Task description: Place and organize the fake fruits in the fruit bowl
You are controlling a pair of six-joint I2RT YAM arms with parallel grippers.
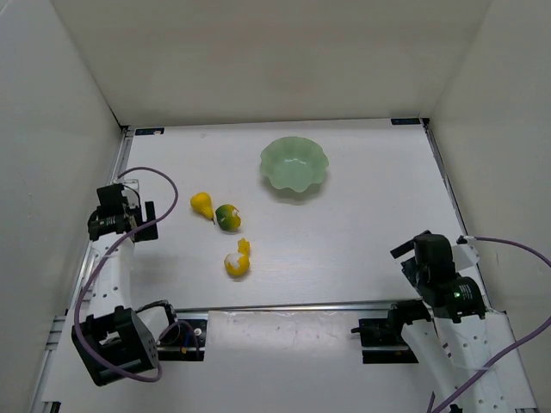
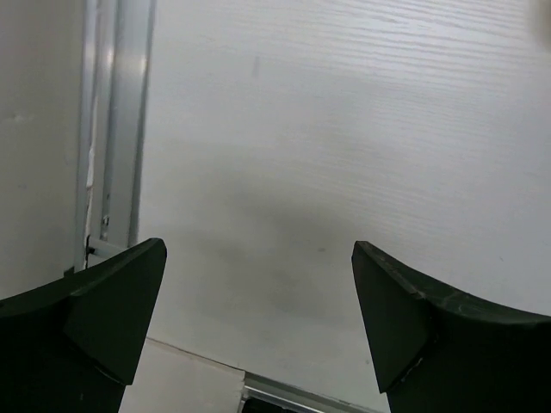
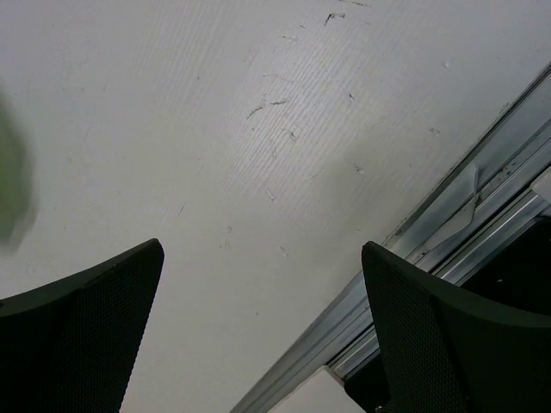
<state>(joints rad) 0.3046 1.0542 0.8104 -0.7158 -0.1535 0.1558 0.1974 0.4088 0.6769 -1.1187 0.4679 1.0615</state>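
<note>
A yellow pear (image 1: 201, 205), a green-and-yellow fruit (image 1: 228, 217) and a yellow-and-white fruit (image 1: 237, 263) lie off the near-left side of the empty fruit bowl (image 1: 294, 168). The left gripper (image 2: 258, 258) and right gripper (image 3: 263, 258) gape, holding nothing. The plastic fruits are probably light, hard and slick, best pinched across the middle. The yellow-and-white fruit's shape is unclear.

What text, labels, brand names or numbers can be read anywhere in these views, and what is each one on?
No text is legible in any view.
Left blue tag, at the far left corner of the table: too small to read.
Right blue tag, at the far right corner: too small to read.
Bowl and fruits: no markings visible.
Both wrist views: no writing.
</note>
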